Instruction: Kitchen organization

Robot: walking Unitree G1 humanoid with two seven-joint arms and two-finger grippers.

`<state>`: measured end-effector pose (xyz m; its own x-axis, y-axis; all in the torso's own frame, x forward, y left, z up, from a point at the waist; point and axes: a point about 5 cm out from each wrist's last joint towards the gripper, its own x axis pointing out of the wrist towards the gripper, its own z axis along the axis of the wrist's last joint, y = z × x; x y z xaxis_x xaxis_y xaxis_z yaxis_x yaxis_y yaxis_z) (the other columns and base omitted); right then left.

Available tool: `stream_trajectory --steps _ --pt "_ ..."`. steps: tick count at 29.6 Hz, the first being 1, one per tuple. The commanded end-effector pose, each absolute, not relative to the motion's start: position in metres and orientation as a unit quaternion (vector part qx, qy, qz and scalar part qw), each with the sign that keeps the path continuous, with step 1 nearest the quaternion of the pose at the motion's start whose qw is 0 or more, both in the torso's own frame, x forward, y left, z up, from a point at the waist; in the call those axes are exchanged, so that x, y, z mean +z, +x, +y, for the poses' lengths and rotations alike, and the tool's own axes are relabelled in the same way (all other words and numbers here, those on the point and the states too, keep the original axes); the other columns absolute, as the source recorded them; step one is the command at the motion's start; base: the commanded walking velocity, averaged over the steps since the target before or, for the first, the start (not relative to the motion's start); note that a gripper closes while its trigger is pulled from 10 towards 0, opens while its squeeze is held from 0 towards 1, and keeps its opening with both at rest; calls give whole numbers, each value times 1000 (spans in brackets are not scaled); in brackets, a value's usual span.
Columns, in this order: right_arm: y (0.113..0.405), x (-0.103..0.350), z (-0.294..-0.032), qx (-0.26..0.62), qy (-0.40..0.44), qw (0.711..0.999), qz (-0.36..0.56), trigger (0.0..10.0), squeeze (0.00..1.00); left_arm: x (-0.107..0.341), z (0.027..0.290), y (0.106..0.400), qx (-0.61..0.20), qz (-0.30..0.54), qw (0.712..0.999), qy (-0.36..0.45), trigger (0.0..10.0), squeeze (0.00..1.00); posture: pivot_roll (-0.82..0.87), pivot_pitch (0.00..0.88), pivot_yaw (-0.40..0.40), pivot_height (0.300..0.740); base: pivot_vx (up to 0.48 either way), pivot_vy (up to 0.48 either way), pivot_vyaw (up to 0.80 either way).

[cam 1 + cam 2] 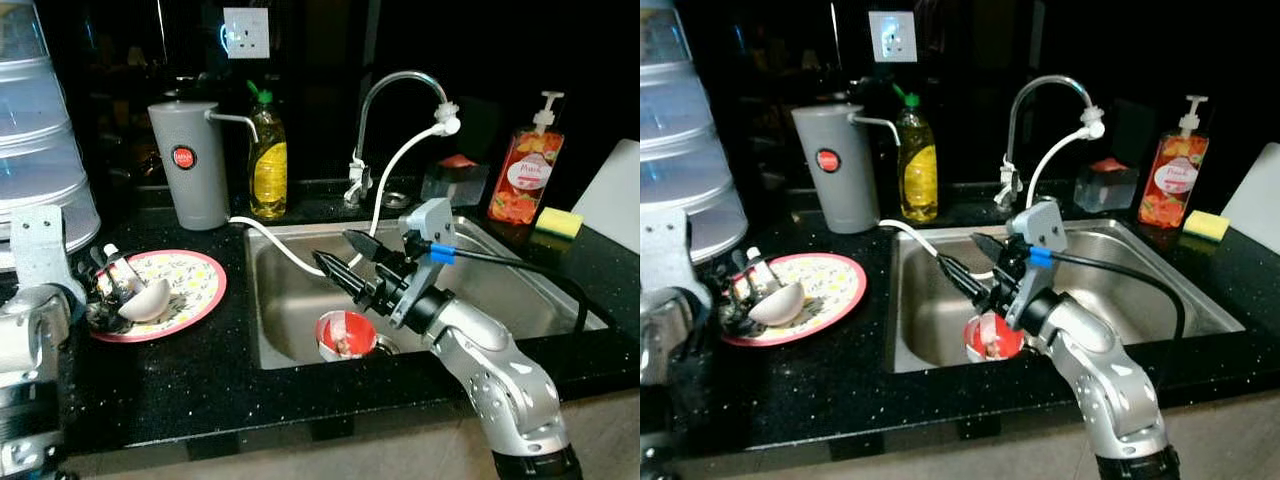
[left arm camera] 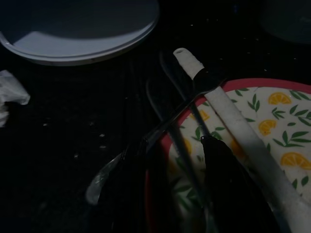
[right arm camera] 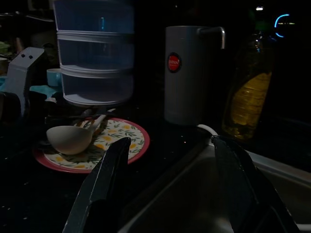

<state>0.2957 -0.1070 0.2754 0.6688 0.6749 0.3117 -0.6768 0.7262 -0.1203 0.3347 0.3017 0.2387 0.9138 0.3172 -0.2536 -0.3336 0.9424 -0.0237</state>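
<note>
Right wrist view looks along the right gripper (image 3: pixel 170 184), and its two black fingers stand wide apart with nothing between them. From the head, this gripper (image 1: pixel 352 262) hangs over the left part of the sink (image 1: pixel 520 300), pointing toward the counter on the robot's left. Below it, near the drain, a red and white cup (image 1: pixel 345 334) lies at the bottom of the sink. I think the cutlery on the left is the next thing to pick up, because the left gripper is close to it. A white hose (image 1: pixel 395 170) runs from the tap (image 1: pixel 400 90) down over the sink's back edge. Behind the sink stand a grey jug (image 1: pixel 188 165), a yellow bottle of dish soap (image 1: pixel 267 160) and a red bottle of hand soap (image 1: pixel 526 170), with a yellow sponge (image 1: pixel 558 222) beside it. On the black counter (image 1: pixel 200 370) to the left lies a plate (image 1: pixel 185 285) with lemons painted on it. It holds a pale ladle (image 1: pixel 147 298) and some dark cutlery, likely gathered there to be washed. The left gripper (image 1: pixel 95 290) sits at the plate's left edge among the cutlery. I cannot tell if its fingers are open or closed. A stack of clear tubs (image 1: pixel 35 130) stands at the far left.
</note>
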Motion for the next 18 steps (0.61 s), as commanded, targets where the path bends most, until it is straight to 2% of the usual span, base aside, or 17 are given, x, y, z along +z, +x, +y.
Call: stream_trajectory --steps 1,8,18 --pt "296 277 -106 370 1 913 -172 10000 0 235 298 343 164 133 977 -17 10000 0 -8 21 -16 740 0 0 0" --pt "297 275 -105 369 -2 915 -165 10000 0 237 293 360 146 141 979 2 10000 0 -19 29 -2 740 0 0 0" --pt "297 272 -104 371 -2 915 -160 10000 0 250 313 371 163 138 975 69 10000 0 -21 33 -2 740 0 0 0"
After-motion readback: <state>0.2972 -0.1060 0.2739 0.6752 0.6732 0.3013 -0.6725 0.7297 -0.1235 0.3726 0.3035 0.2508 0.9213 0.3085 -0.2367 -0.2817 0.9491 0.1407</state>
